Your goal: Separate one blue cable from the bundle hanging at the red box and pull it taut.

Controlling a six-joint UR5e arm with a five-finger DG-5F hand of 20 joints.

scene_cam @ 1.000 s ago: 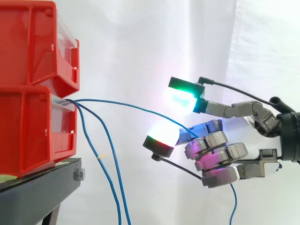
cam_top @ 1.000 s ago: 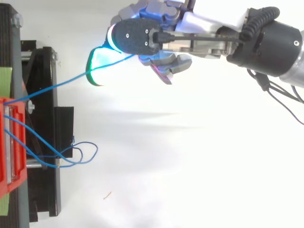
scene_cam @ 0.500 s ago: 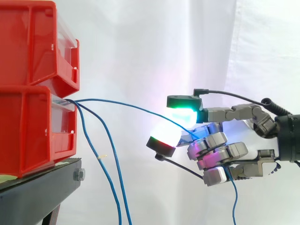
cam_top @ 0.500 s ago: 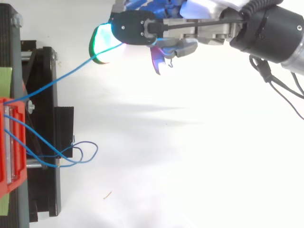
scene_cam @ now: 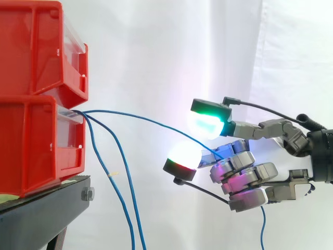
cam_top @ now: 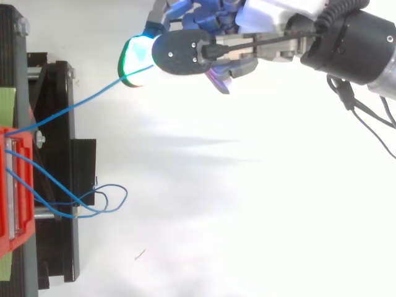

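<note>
Three cables come out of the lower red box (scene_cam: 36, 140). One blue cable (scene_cam: 156, 123) runs across to the hand (scene_cam: 242, 174), fingers curled tight around it, loose end dangling underneath. From my seat it looks slightly bowed, not dead straight. The other two cables (scene_cam: 129, 187) just hang beside the black stand (scene_cam: 47, 208).

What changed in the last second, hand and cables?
The hand drew slightly farther from the red bins, and sideways off the bundle in the top view. Its green-glowing fingertip dropped closer to the blue cable it holds. Unchanged: the fingers stay curled on that cable, which keeps a slight sag, and the other blue cables hang as before.
</note>
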